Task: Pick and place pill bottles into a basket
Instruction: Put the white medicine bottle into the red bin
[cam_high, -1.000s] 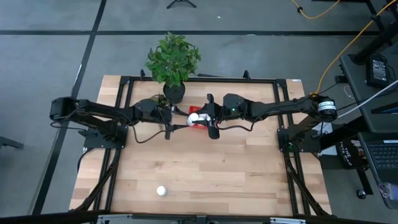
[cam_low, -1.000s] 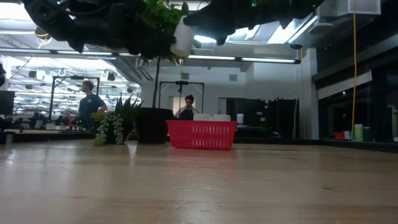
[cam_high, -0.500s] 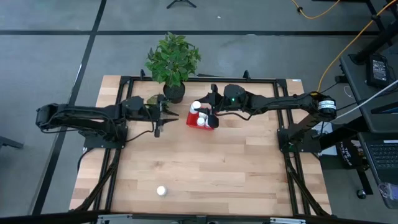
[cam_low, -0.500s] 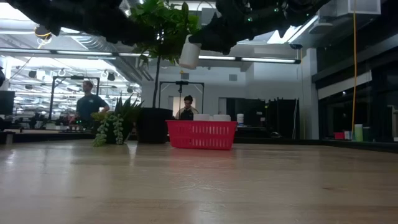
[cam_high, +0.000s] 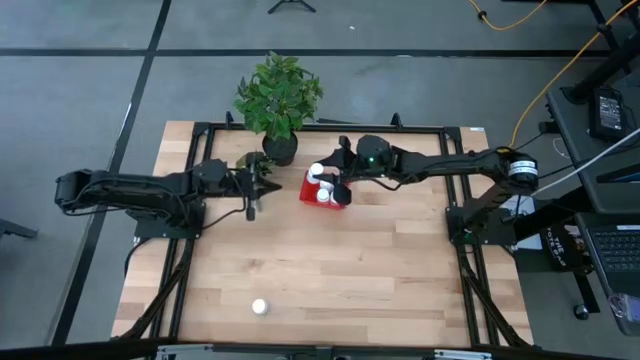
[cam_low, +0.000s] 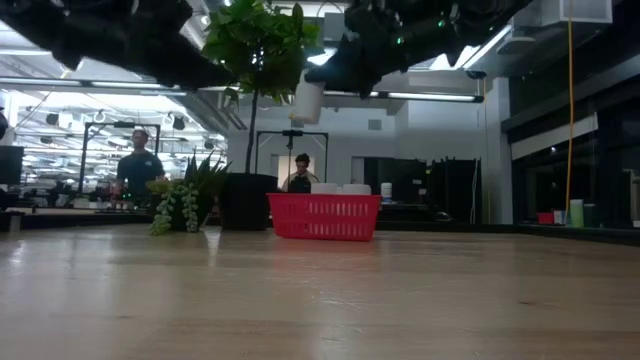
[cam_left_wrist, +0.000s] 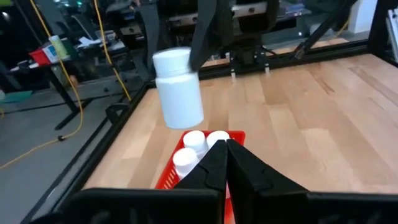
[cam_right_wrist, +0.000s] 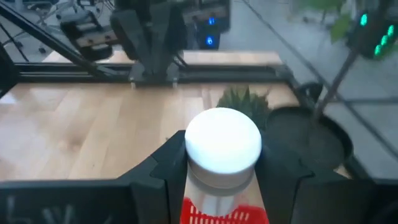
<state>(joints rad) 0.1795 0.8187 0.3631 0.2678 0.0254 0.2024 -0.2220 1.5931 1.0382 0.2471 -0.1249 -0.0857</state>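
A white pill bottle hangs above the red basket, with my right gripper shut on it. In the left wrist view the held bottle floats over the basket, in which three other bottles stand. The basket sits at the table's far middle. Another bottle lies alone near the table's front edge. My left gripper is shut and touches nothing, left of the basket; its closed fingertips point toward it. My right gripper pinches the bottle's cap between its two fingers. The fingers come from the side, nearly level. The bottle hangs nearly upright, cap up, clear of the basket.
A leafy plant in a black pot stands just beyond the basket's left end, with a small green plant beside it. A black frame runs along the table's far edge. Bare wood spreads from the basket to the near edge.
My left gripper has shut and drawn back toward the table's left edge, away from the basket. My right gripper has carried the bottle toward the far edge, over the basket, and lowered it a little.
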